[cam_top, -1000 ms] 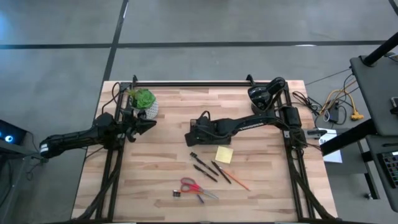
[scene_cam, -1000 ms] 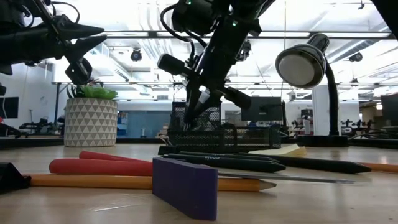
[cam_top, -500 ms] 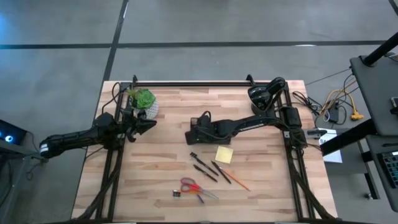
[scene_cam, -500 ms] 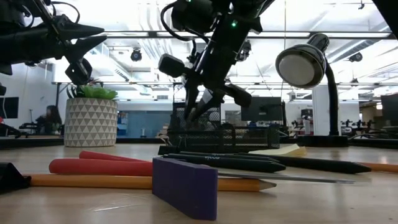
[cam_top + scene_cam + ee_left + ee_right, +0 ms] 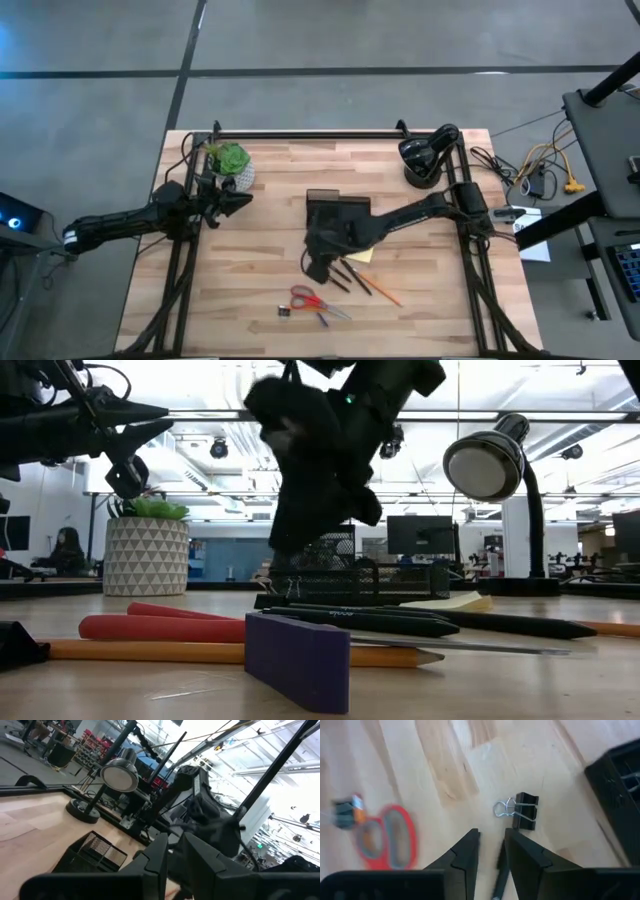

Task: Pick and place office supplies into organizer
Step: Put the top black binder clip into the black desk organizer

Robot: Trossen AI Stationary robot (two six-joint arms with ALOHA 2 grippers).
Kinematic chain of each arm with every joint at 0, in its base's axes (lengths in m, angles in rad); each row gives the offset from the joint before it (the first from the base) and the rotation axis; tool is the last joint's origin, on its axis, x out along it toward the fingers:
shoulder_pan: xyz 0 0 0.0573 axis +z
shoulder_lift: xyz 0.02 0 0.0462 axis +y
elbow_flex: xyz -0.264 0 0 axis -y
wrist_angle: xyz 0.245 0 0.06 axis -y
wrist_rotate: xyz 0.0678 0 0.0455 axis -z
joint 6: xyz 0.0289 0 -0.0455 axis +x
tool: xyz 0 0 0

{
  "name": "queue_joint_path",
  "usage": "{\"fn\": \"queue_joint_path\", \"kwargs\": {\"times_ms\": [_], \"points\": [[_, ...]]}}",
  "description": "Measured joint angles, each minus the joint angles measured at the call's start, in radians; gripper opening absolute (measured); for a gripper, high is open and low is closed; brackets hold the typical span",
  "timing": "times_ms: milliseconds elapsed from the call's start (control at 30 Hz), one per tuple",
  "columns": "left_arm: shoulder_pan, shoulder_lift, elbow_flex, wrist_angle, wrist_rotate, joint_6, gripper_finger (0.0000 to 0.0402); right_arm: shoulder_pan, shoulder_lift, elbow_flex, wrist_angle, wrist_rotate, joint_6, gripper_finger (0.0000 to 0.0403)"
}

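My right gripper (image 5: 318, 266) (image 5: 492, 845) hangs open, fingers slanting down, over the far ends of the black pens (image 5: 347, 276); one pen end (image 5: 498, 882) shows below its fingers. A black binder clip (image 5: 524, 810) lies just beyond its fingertips. The red-handled scissors (image 5: 312, 300) (image 5: 387, 837) lie nearer the front edge, flat on the wood. An orange pencil (image 5: 382, 291) lies right of the pens. The yellow sticky pad (image 5: 361, 256) is half hidden under the arm. The dark organizer (image 5: 335, 208) (image 5: 620, 775) stands behind the gripper. My left gripper (image 5: 244, 200) (image 5: 176, 855) waits at the left, slightly open, holding nothing.
A potted plant (image 5: 232, 162) stands at the far left and a black desk lamp (image 5: 425, 155) at the far right. A small purple block (image 5: 298, 660) lies by the scissors near the front edge. Bare wood stretches along the left and right sides of the table (image 5: 230, 290).
My right gripper has left the organizer and swung toward the table's near edge, over the pens, rolling its wrist as it went. Its fingers, shut a second ago, have parted. Nothing on the table has moved.
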Motion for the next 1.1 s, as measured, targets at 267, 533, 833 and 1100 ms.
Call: {"fn": "queue_joint_path", "kwargs": {"times_ms": [267, 533, 833, 1100], "points": [[0.0, 0.012, 0.0, -0.001, 0.0, 0.0, 0.0044, 0.023, 0.074, 0.055, -0.03, 0.193, 0.028, 0.0091], [0.0, 0.017, 0.0, -0.002, 0.0, 0.0, 0.0044, 0.042, 0.075, 0.132, -0.121, 0.267, -0.078, 0.0091], [0.0, 0.029, -0.001, -0.002, 0.0, 0.0, 0.0044, 0.06, 0.077, 0.111, -0.106, 0.235, -0.146, 0.0104], [0.0, 0.029, -0.001, -0.008, 0.0, 0.0, 0.0044, 0.063, 0.077, 0.107, -0.094, 0.238, -0.173, 0.016]]}}
